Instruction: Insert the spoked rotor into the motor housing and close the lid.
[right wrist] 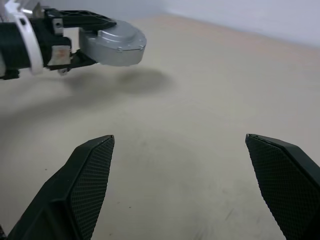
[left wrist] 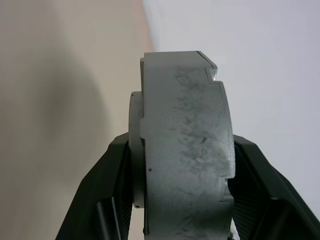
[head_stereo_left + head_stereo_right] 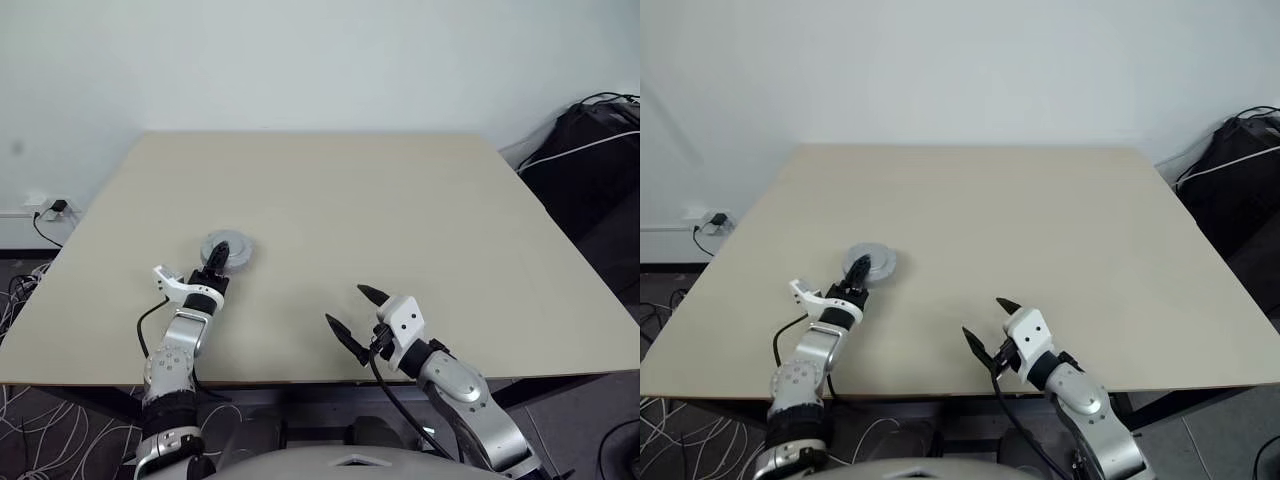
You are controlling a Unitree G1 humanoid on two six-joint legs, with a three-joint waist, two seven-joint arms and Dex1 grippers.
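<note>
1. The left gripper [image 3: 219, 256] is pinching a round grey metal assembly [image 3: 228, 251], its two black fingers [image 2: 107, 200] pressing on the two opposite faces of the disc-shaped body.
2. The assembly is hanging above the table [image 3: 400, 210] with a shadow under it, as the right wrist view is showing; it looks like the closed motor housing with the lid on, but the rotor and the windings cannot be told.
3. In the head views, the assembly is sitting at about 8 o'clock from the table's middle, toward the near left part.
4. The right gripper [image 3: 350, 315] is standing with its fingers [image 1: 87, 175] spread wide and nothing between them, at about 6 o'clock from the table's middle, near the front edge.
5. The two grippers are standing well apart, the right one pointing toward the left one.
</note>
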